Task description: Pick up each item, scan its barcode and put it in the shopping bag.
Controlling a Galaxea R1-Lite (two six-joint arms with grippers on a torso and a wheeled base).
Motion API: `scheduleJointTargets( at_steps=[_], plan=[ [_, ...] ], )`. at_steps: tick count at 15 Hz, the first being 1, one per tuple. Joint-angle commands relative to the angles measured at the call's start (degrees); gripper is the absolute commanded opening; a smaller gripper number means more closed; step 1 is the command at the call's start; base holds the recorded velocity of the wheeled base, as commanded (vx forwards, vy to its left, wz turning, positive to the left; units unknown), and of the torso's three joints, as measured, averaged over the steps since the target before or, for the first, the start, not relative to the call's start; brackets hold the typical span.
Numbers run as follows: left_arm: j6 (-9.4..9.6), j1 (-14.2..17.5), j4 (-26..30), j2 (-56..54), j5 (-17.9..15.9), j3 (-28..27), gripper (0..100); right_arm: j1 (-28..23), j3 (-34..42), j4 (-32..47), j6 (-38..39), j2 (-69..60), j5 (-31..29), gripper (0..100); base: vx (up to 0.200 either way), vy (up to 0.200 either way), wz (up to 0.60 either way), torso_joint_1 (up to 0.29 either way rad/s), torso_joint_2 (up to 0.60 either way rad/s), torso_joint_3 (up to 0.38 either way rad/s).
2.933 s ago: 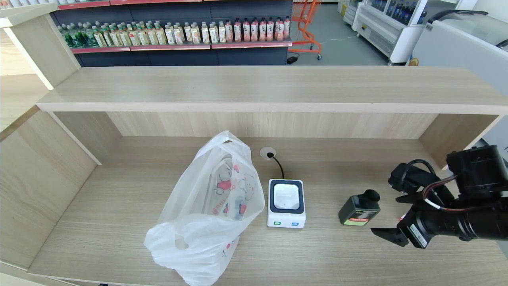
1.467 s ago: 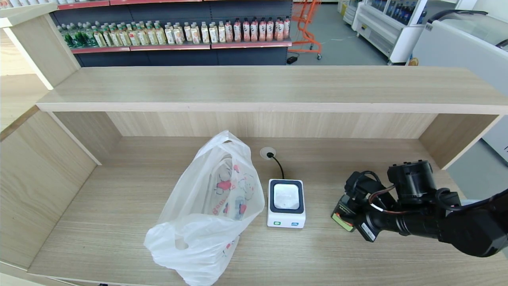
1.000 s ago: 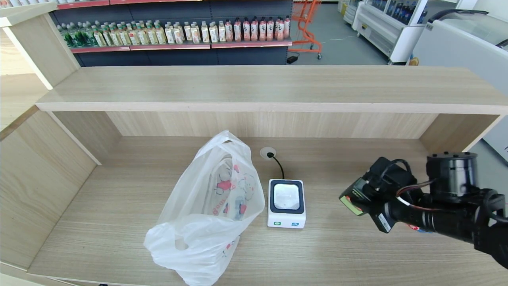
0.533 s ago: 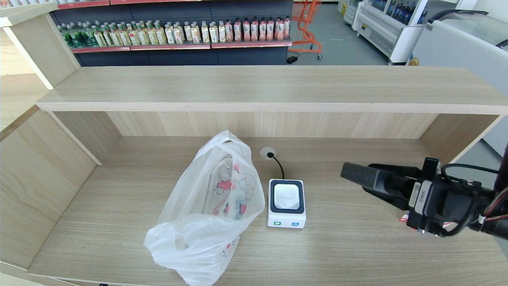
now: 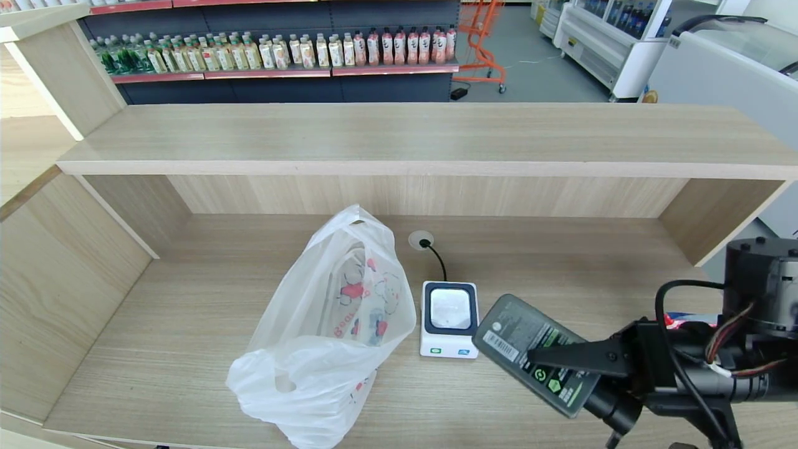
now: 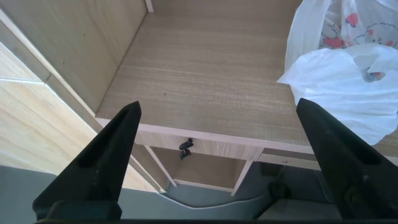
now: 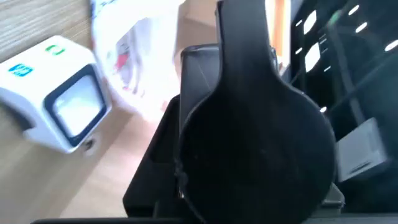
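Note:
A dark flat bottle [image 5: 508, 330] with a barcode label facing up hangs above the counter just right of the white scanner [image 5: 450, 318]. My right gripper [image 5: 564, 374] is shut on it, one finger lying across the label. The right wrist view has the bottle [image 7: 261, 149] close up, with the scanner [image 7: 59, 102] and the shopping bag [image 7: 137, 50] behind it. The white plastic shopping bag [image 5: 330, 330] stands left of the scanner and holds printed items. My left gripper [image 6: 217, 162] stands open off the counter's front edge, near the bag [image 6: 348, 68].
The scanner's cable runs to a grommet hole [image 5: 421, 240] at the back. A small red and white item [image 5: 679, 320] lies on the counter at the far right. A raised ledge [image 5: 424, 140] and side walls enclose the counter [image 5: 187, 324].
My right gripper shut on the bottle, lifted it off the counter, turned it over and brought it over towards the scanner's right side, label up. Bag and scanner stayed put.

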Motion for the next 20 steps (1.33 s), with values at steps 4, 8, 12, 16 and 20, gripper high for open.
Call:
scheduleJointTargets(
  at_steps=[4, 8, 12, 16, 20],
  plan=[
    [0.02, 0.0, 0.0, 0.0, 0.0, 0.0, 100, 4.5, -0.1, 0.7, -13.7, -0.3, 8.0, 0, 0.000, 0.000, 0.00, 0.000, 0.00, 0.000],
    [0.02, 0.0, -0.1, 0.0, 0.0, 0.0, 100, 8.8, -0.5, 0.6, -15.2, -1.0, 8.6, 0, 0.000, 0.000, 0.00, 0.000, 0.00, 0.000],
    [0.02, 0.0, -0.1, 0.0, 0.0, 0.0, 100, 8.8, -0.2, 0.7, -16.1, -1.7, 8.7, 0, 0.000, 0.000, 0.00, 0.000, 0.00, 0.000],
    [0.02, 0.0, 0.0, 0.0, 0.0, 0.0, 100, 6.1, -0.4, 0.7, -15.9, -2.7, 10.9, 0, 0.000, 0.000, 0.00, 0.000, 0.00, 0.000],
    [0.02, 0.0, 0.0, 0.0, 0.0, 0.0, 100, 4.7, -0.4, 0.6, -15.9, -2.8, 12.1, 0, 0.000, 0.000, 0.00, 0.000, 0.00, 0.000]
  ],
)
